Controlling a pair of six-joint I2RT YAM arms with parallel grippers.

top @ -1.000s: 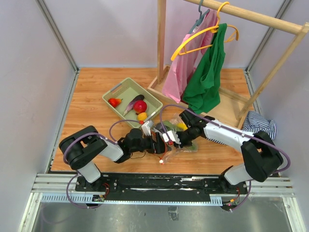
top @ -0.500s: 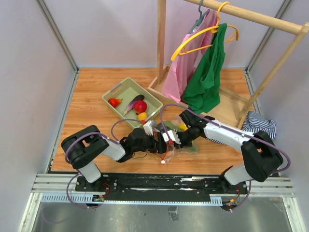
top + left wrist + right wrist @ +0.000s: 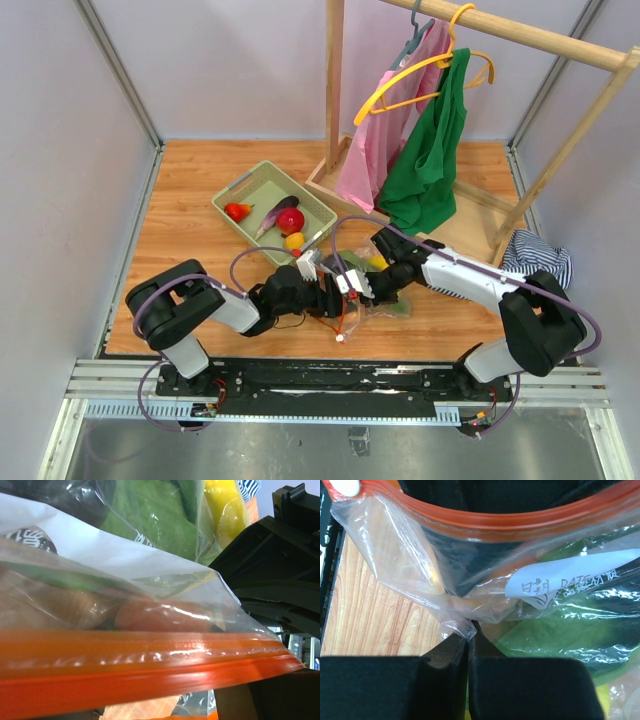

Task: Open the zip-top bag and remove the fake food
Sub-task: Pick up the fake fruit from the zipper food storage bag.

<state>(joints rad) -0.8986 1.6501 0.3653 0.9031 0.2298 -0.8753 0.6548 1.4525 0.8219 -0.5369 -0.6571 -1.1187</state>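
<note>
Clear plastic of the zip-top bag (image 3: 410, 540) is clamped by the right gripper (image 3: 468, 630), arm stretched toward 9 o'clock | left gripper (image 3: 325, 297) reached toward 3 o'clock at the bag, opening not discernible | bag laid at 5 o'clock of basket (image 3: 255, 185), fake food (image 3: 150, 520) inside.

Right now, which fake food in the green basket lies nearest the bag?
The yellow-orange piece at the basket's near corner; the round red one, purple eggplant and small red-orange piece lie farther away.
</note>
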